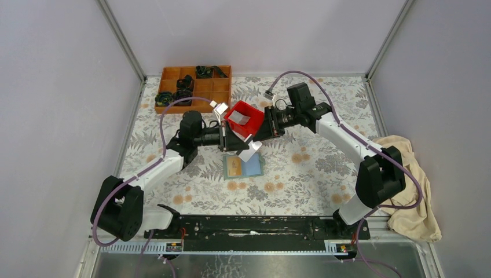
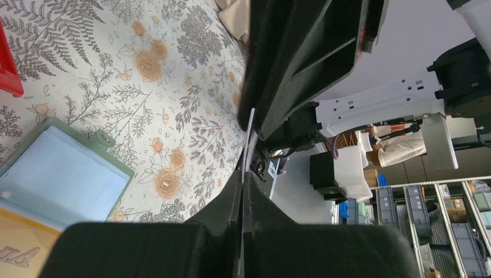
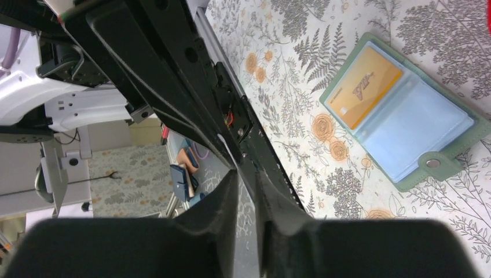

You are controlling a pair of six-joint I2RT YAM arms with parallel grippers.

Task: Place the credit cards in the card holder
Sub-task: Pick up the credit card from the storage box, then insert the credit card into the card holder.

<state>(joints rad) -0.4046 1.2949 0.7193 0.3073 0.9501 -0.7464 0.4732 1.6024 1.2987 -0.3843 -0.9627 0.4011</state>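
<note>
Left claw (image 2: 243,185): fingers pressed together on the white card (image 2: 250,136), which shows edge-on as a thin pale line running up out of the tips. Right claw (image 3: 246,176): tips meet the left claw's nose to nose, jaws only a sliver apart, with a pale strip in the gap. Cannot tell whether it grips the card or merely brackets it. From above, the card hangs between the two claws, tilted and clear of the table (image 1: 312,168). Holder (image 3: 420,124) lies open and flat on the table just below the claws and a little to their near side. Its left pocket carries the yellow card (image 3: 362,87), and the right pocket reads as empty. Red bin (image 1: 255,121) sits just behind the claws, with a pale flat piece inside that is possibly another card; too small to confirm. Judgement: a hand-over of the white card, with insertion not yet begun. Risks from here:

1. If both claws pull while both are clamped, the thin card bows or snaps out of one grip.
2. If the left grip is only on the card's edge, the card may pivot or drop once the other claw lets go, landing off the holder.
3. The holder is loose on the table. A card pushed in at a steep angle would likely shove it along or catch the pocket lip rather than slide in.
4. The claws are very close, so any sideways correction could knock one against the other.
</note>
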